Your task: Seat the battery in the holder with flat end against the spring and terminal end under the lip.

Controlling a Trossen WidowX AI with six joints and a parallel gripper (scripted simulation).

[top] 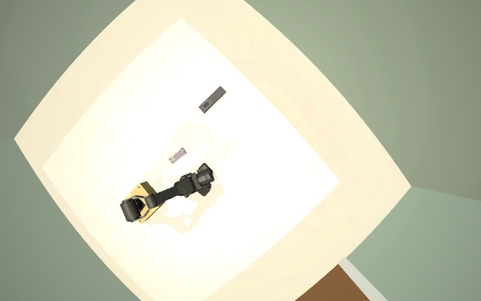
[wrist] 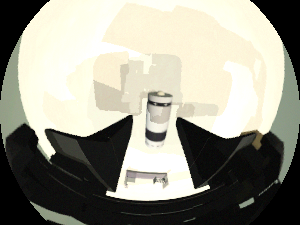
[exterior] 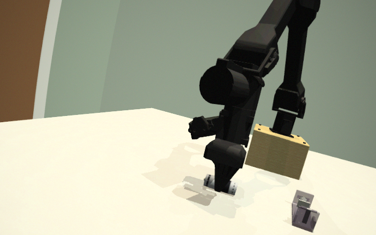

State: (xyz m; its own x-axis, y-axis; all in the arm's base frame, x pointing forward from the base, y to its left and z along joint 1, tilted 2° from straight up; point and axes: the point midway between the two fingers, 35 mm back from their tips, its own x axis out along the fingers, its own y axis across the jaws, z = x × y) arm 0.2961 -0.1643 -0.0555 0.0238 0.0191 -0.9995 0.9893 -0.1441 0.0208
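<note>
The battery (exterior: 232, 186) (wrist: 159, 116), white with dark bands, lies on its side on the table. My gripper (exterior: 221, 186) (wrist: 155, 119) (top: 205, 174) has come down over its middle, one finger on each side, and stands open with a gap to the battery. In the top view the gripper hides the battery. The small lilac-grey holder (top: 177, 155) (exterior: 305, 211), with its spring at one end, sits apart from the battery, near the arm's base.
The arm stands on a tan wooden block (top: 142, 191) (exterior: 276, 154) close behind the gripper. A dark grey flat bar (top: 212, 99) lies farther out on the table. The table edge runs all around in the top view.
</note>
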